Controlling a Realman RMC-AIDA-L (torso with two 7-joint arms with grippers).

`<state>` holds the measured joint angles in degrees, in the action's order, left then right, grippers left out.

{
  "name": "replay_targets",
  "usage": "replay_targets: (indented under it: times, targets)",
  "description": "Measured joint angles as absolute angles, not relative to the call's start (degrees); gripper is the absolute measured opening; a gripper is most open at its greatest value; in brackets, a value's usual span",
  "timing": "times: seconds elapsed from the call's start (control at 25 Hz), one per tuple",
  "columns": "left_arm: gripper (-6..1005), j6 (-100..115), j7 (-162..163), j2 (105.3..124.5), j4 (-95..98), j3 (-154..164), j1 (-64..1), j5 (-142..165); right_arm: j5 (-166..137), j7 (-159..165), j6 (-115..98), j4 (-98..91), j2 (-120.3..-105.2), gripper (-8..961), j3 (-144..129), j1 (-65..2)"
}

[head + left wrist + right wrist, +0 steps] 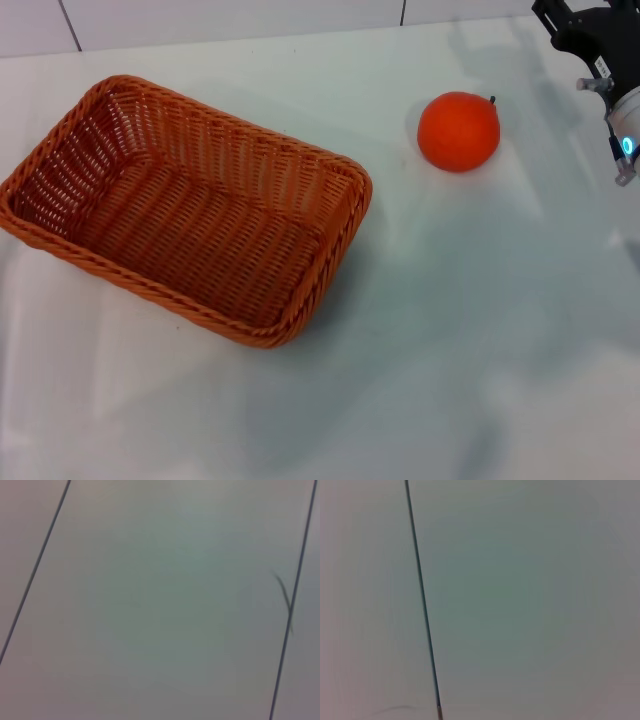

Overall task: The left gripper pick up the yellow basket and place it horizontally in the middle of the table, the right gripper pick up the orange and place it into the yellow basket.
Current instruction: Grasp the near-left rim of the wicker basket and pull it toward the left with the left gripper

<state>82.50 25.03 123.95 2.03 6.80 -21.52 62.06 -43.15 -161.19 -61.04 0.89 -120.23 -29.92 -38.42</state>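
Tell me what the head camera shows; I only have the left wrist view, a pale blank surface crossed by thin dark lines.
Observer: The yellow basket sits at an angle on the left side of the table, with nothing inside it.
Operator: Where is the orange?
Observer: The orange rests on the table to the basket's right, apart from it.
Operator: Any gripper near it?
Observer: The right gripper is at the far right corner, beyond the orange and not touching it. The left gripper shows in no view.
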Motion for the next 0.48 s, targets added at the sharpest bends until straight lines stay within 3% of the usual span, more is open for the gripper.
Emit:
replay_targets:
  times: [0.48]
  targets:
    - [759, 84.1, 30.0, 123.95, 2.0, 7.6, -20.4, 62.0, -43.2, -161.2, -58.6, 1.0, -120.23, 834, -29.7, -39.3]
